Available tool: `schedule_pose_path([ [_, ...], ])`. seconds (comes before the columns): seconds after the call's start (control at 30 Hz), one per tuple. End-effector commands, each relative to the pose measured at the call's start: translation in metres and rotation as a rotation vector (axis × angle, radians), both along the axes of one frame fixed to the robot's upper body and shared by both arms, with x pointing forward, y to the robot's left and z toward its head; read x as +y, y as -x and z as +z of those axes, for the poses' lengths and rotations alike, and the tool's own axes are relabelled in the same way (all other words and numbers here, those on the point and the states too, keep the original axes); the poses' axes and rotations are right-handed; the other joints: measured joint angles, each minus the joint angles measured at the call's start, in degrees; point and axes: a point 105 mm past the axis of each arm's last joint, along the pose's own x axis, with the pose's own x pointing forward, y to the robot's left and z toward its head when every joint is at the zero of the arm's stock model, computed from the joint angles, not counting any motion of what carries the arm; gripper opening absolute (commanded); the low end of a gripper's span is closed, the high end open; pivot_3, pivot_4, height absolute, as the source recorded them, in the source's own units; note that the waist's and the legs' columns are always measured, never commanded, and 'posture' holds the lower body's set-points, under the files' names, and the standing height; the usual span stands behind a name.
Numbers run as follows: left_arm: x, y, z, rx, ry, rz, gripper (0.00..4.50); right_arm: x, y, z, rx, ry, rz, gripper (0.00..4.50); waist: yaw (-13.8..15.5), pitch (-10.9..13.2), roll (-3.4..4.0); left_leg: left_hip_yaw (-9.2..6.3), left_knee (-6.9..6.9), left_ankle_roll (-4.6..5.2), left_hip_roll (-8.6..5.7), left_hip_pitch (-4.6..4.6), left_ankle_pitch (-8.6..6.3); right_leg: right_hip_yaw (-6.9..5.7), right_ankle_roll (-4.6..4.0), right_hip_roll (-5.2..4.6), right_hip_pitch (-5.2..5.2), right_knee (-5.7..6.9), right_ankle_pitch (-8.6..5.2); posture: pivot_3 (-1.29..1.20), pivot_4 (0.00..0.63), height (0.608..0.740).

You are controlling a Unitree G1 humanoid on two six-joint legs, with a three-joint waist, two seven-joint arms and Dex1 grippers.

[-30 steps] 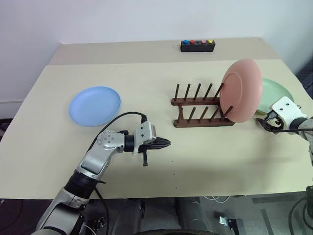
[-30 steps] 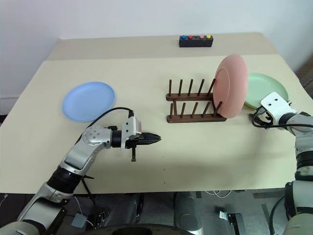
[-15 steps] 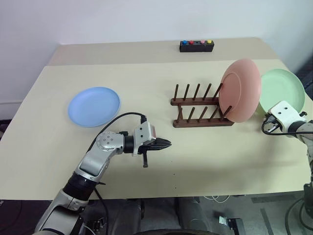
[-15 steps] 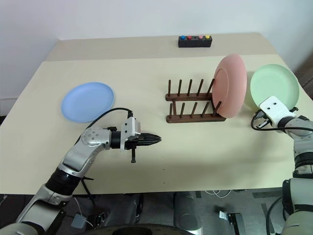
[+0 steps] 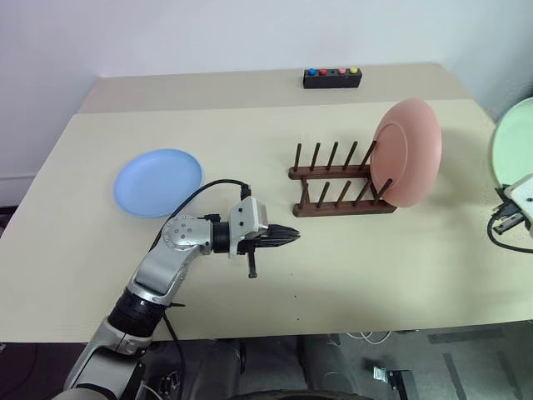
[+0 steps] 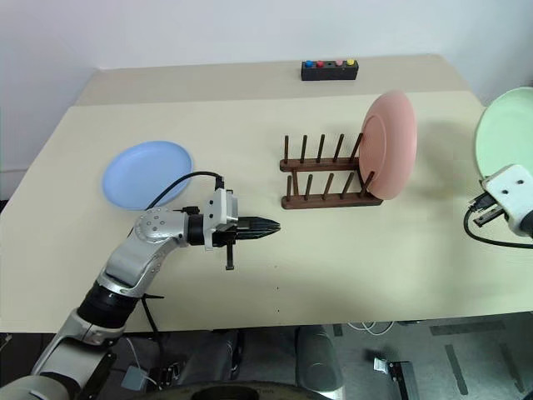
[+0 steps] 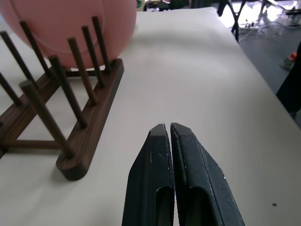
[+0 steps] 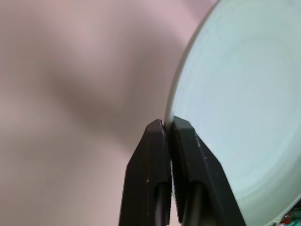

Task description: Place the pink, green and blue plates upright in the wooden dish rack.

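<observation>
The pink plate [image 5: 405, 152] stands upright in the right end of the wooden dish rack [image 5: 341, 180]. Off the table's right edge, the green plate [image 6: 503, 132] is held up on edge, my right gripper [image 8: 168, 126] shut on its rim. The blue plate [image 5: 157, 182] lies flat on the table's left side. My left gripper [image 5: 291, 236] is shut and empty, hovering over the table in front of the rack and pointing right, past it; the left wrist view shows the rack [image 7: 75, 122] and pink plate [image 7: 70, 23] to the left of its fingers.
A small black box with coloured buttons [image 5: 332, 77] sits at the table's back edge. The beige table [image 5: 375, 258] has bare room in front of the rack. Several rack slots left of the pink plate stand free.
My right gripper shut on the green plate's rim, raised it off the table onto its edge and carried it out to the right. The left arm barely rose.
</observation>
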Motion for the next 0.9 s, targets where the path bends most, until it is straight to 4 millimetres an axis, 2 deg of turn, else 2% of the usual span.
schedule_pose_path([
  [0.03,-0.004,0.007,0.021,-0.012,0.071,-0.028,0.08,0.015,0.008,0.051,-0.141,0.024,0.039,0.09,0.0,0.0,-0.02,0.0,0.01,0.0,0.0,0.0,0.0,0.0,0.0,0.0,0.01,0.0,0.0,0.0,0.15,0.74],
  [0.17,0.001,0.006,0.03,-0.005,0.089,-0.015,0.08,0.044,0.014,0.085,-0.221,0.021,0.146,0.09,0.1,0.0,-0.02,0.0,0.03,0.0,0.01,0.01,0.0,-0.01,0.0,0.0,0.03,0.0,0.0,0.0,0.15,0.74],
  [0.23,0.004,0.005,0.029,-0.004,0.077,-0.004,0.08,0.053,0.015,0.097,-0.251,0.027,0.177,0.09,0.0,0.0,-0.02,0.0,0.02,0.0,0.01,0.01,0.0,-0.01,0.0,0.0,0.03,0.0,0.0,0.0,0.15,0.74],
  [0.37,0.01,0.001,0.021,0.002,0.051,0.028,0.08,0.084,0.016,0.121,-0.314,-0.009,0.3,0.09,0.1,0.0,-0.02,0.0,0.03,0.0,0.01,0.0,0.0,-0.01,0.0,0.0,0.03,0.0,0.0,0.0,0.15,0.74],
  [0.47,0.017,-0.006,0.019,-0.001,0.045,0.064,0.08,0.134,0.017,0.136,-0.34,-0.122,0.516,0.09,-0.1,0.0,-0.02,0.0,0.01,0.0,0.03,0.0,0.0,-0.01,-0.01,0.0,0.01,0.0,0.0,0.0,0.15,0.74],
  [0.57,0.023,-0.011,0.018,-0.007,0.039,0.091,0.08,0.17,0.023,0.147,-0.342,-0.262,0.684,0.09,0.1,0.0,-0.06,-0.01,-0.01,0.0,0.07,0.0,0.0,-0.03,-0.02,0.03,0.0,0.0,0.0,0.0,0.15,0.74],
  [0.67,0.029,-0.014,0.014,-0.002,0.028,0.112,0.08,0.196,0.03,0.157,-0.328,-0.379,0.838,0.09,0.5,0.1,-0.09,-0.03,0.0,0.0,0.07,-0.05,0.0,-0.04,-0.02,0.02,0.0,-0.05,0.0,0.0,0.15,0.74],
  [0.8,0.032,-0.012,0.005,0.006,0.008,0.119,0.08,0.217,0.041,0.169,-0.309,-0.508,0.996,0.09,0.9,0.1,-0.1,-0.03,0.02,0.01,0.04,-0.11,-0.01,-0.04,-0.02,-0.02,-0.02,-0.1,0.0,0.0,0.15,0.74],
  [0.9,0.034,-0.01,0.002,0.012,0.008,0.123,0.08,0.228,0.048,0.17,-0.237,-0.628,1.093,0.09,1.5,0.1,-0.09,-0.03,-0.05,0.02,0.06,-0.13,-0.01,-0.05,-0.02,-0.01,-0.11,-0.09,0.0,0.0,0.15,0.74],
])
